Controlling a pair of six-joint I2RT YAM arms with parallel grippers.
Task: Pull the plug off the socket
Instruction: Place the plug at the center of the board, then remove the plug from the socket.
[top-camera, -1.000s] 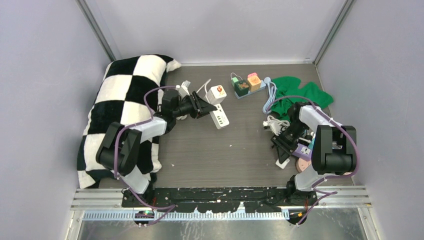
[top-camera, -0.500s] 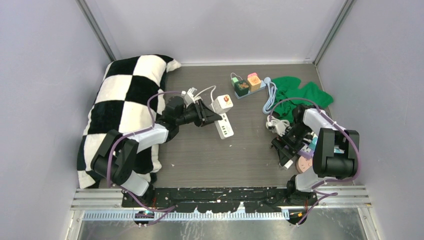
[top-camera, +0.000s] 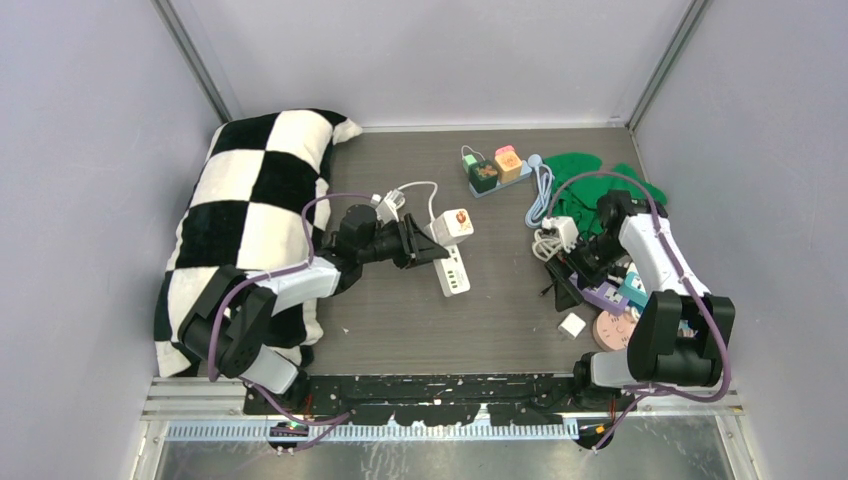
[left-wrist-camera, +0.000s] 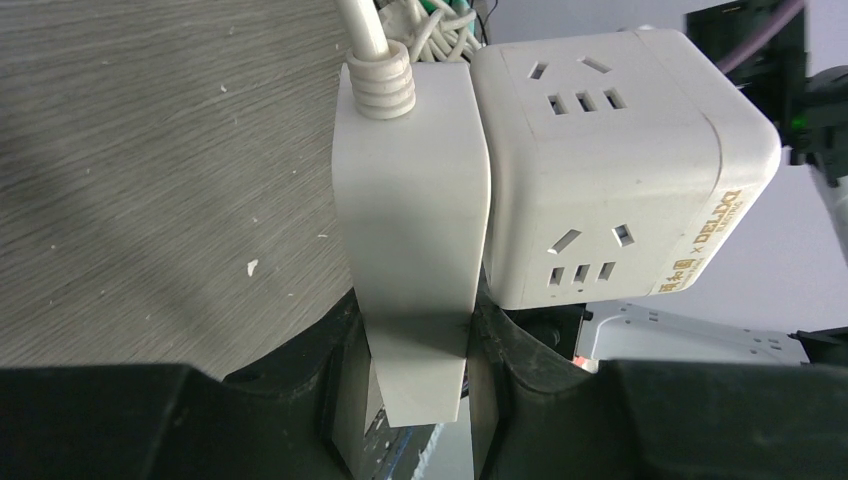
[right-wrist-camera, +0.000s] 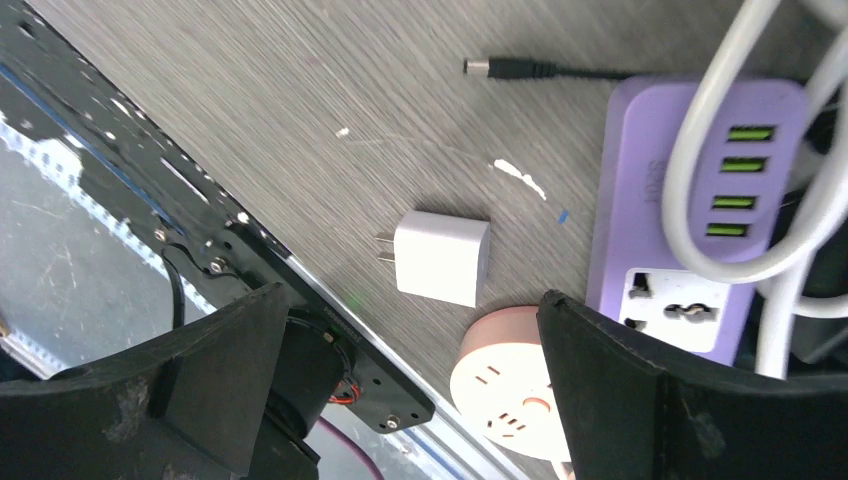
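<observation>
On the table (right-wrist-camera: 250, 90) one plug (right-wrist-camera: 441, 258) lies loose by the wide-open right gripper (right-wrist-camera: 415, 297); left gripper (left-wrist-camera: 415, 380) clamps one strip (left-wrist-camera: 410, 200) bearing one cube socket (left-wrist-camera: 610, 150).

We lost the near end of the white power strip (left-wrist-camera: 410, 200) between the fingers (left-wrist-camera: 520, 370) of the left gripper (left-wrist-camera: 415, 395). One finger (right-wrist-camera: 640, 400) of the right gripper (right-wrist-camera: 400, 400) covered part of the pink round socket (right-wrist-camera: 505, 400) and of the purple power strip (right-wrist-camera: 660, 200). A white cable (right-wrist-camera: 700, 150) ran off the picture's top edge.
</observation>
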